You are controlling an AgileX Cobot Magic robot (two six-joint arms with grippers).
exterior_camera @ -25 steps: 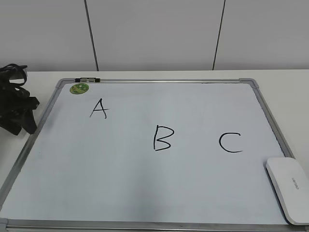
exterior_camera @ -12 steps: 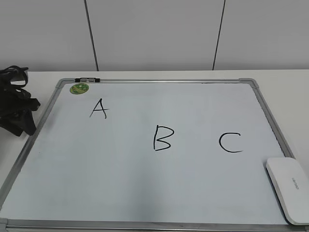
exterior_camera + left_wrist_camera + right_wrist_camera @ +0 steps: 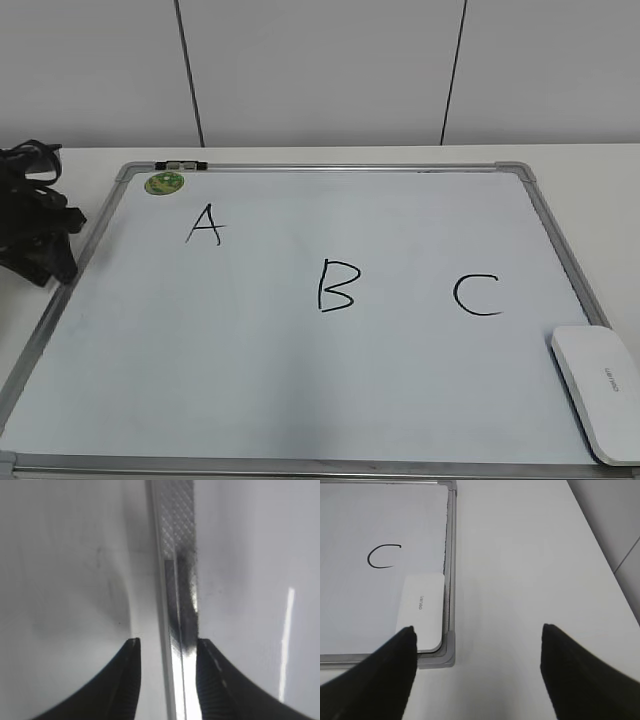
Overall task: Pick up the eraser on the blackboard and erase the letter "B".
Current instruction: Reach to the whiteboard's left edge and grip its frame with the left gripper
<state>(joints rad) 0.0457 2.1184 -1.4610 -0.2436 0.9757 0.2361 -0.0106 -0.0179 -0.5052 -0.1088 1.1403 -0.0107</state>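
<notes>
- Eraser (image 3: 597, 391): lies in near right corner of blackboard (image 3: 548, 238).
- Letter "B" (image 3: 336, 286): intact.
- Right gripper (image 3: 477, 630): spread wide, empty.
- Left gripper (image 3: 167, 647): narrowly parted over frame, empty.

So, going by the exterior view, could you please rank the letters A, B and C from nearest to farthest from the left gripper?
From the left gripper, off the blackboard's left edge:
1. Letter A, upper left of the board.
2. Letter B, middle of the board.
3. Letter C, right side, near the eraser.
</notes>
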